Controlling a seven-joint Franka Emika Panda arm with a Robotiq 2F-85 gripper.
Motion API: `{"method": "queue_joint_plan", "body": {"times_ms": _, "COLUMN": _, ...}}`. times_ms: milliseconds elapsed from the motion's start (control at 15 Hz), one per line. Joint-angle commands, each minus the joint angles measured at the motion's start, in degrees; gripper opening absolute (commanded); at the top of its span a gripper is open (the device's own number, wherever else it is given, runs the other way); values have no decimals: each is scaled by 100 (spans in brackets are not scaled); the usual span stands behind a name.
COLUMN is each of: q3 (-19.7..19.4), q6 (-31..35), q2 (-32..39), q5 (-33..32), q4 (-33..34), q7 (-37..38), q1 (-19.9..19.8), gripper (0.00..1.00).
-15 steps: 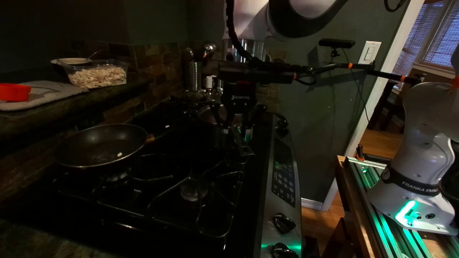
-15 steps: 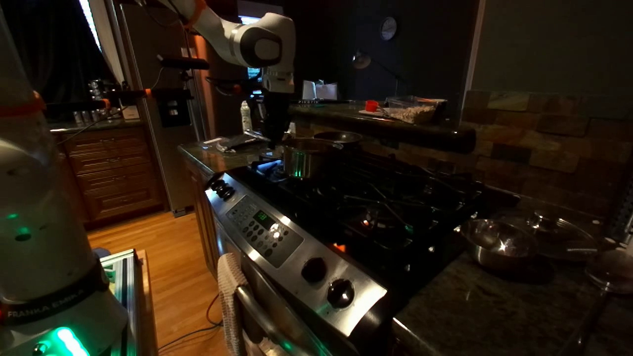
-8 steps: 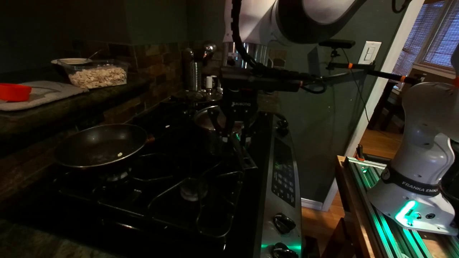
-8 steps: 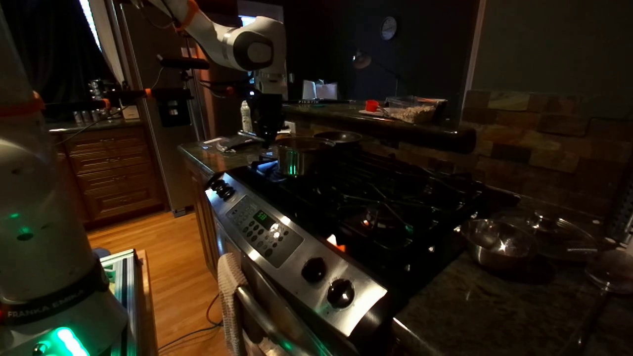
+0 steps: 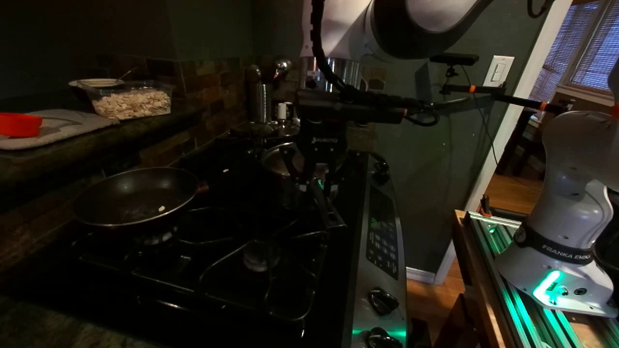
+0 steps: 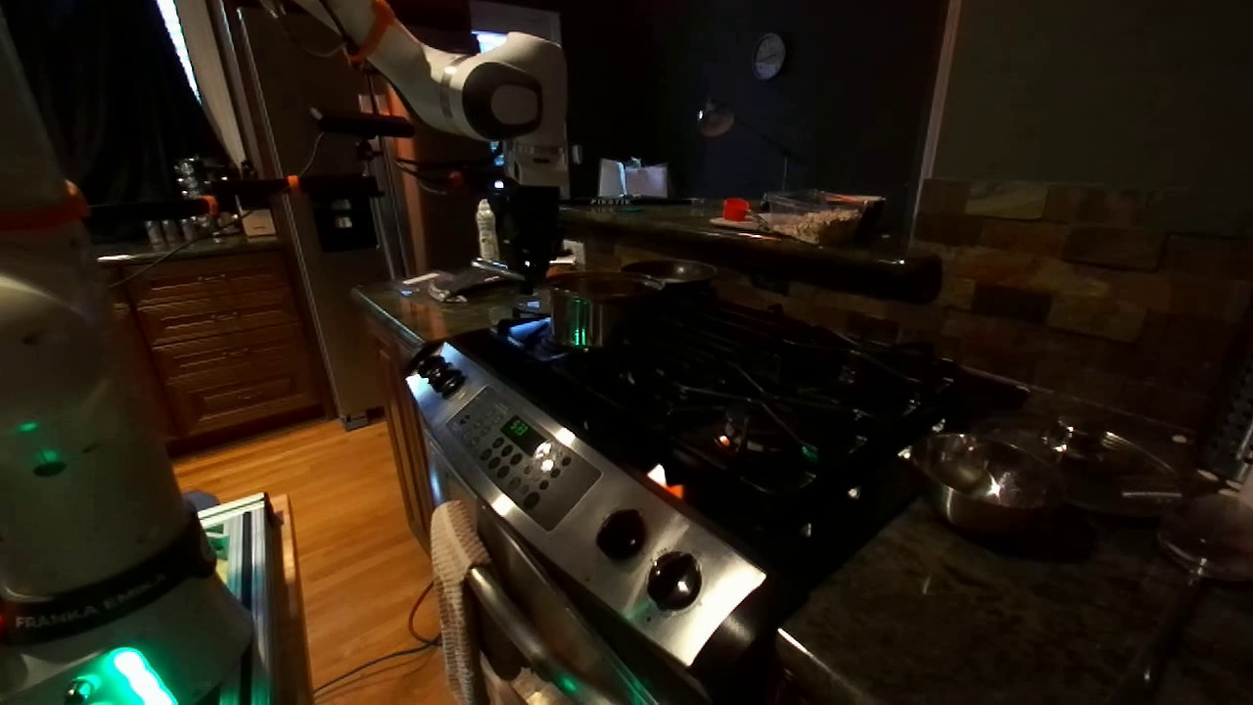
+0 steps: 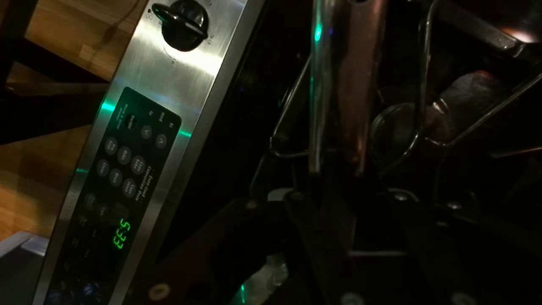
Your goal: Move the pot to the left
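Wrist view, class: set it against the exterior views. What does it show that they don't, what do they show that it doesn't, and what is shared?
Only the wrist view: small lettering on the control panel, too blurred to read.

Only the exterior views: the clear container of pale flakes, the red item, the brick-like wall tiles and, in an exterior view, the wall clock.

Shared: the panel's green digits, the gripper and, in an exterior view, the pot's handle.
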Motion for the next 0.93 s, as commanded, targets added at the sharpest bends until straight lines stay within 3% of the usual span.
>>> {"method": "queue_joint_plan", "body": {"times_ms": 0, "q3": 81, "q6": 216, "q2": 99, "q5": 217, "q4": 114, "q7": 255, "q1": 108, "gripper": 8}}
{"method": "queue_joint_plan", "body": {"times_ms": 400, "q3": 231, "q6": 785, "q2": 174, "q5": 377, "q4": 138, "q7": 1158, "q1": 299, "gripper": 8}}
{"method": "queue_joint_plan", "body": {"times_ms": 867, "q3": 379, "q6": 1111, "q2": 587, "q5": -224, "q4": 350, "q7": 2170, "q1": 555, "gripper": 8}}
